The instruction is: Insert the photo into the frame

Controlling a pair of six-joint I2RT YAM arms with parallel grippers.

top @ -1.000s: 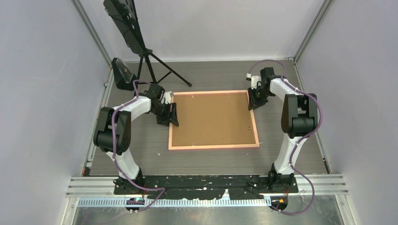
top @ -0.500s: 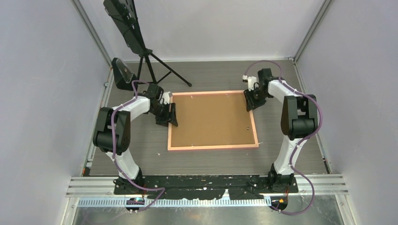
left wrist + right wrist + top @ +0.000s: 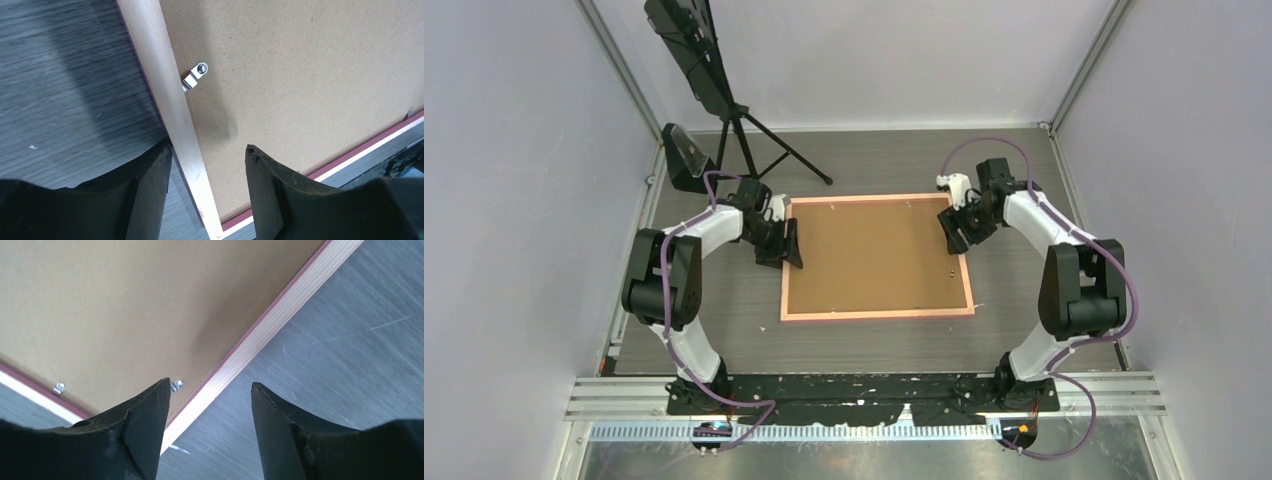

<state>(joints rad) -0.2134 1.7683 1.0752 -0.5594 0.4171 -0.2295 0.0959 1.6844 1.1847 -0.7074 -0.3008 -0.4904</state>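
The salmon-pink frame [image 3: 879,313] lies face down on the table, with a brown backing board [image 3: 874,255] filling it. The photo is hidden. My left gripper [image 3: 789,245] is open at the frame's left rail. In the left wrist view that rail [image 3: 165,90] runs between the left gripper's [image 3: 208,147] fingers, one over the table and one over the board, beside a metal clip [image 3: 195,77]. My right gripper [image 3: 954,228] is open at the upper part of the right rail. In the right wrist view the rail [image 3: 280,315] passes between the right gripper's [image 3: 210,383] fingers, with nothing gripped.
A tripod [image 3: 744,130] carrying a black device [image 3: 686,45] stands at the back left. Next to it is a small black stand [image 3: 682,155]. Grey walls close in the table on both sides and at the back. Small metal clips [image 3: 176,385] sit along the board's edge.
My right gripper has opened and slid a little down the right rail from the far corner, its elbow swinging outward. The left gripper has stayed put.
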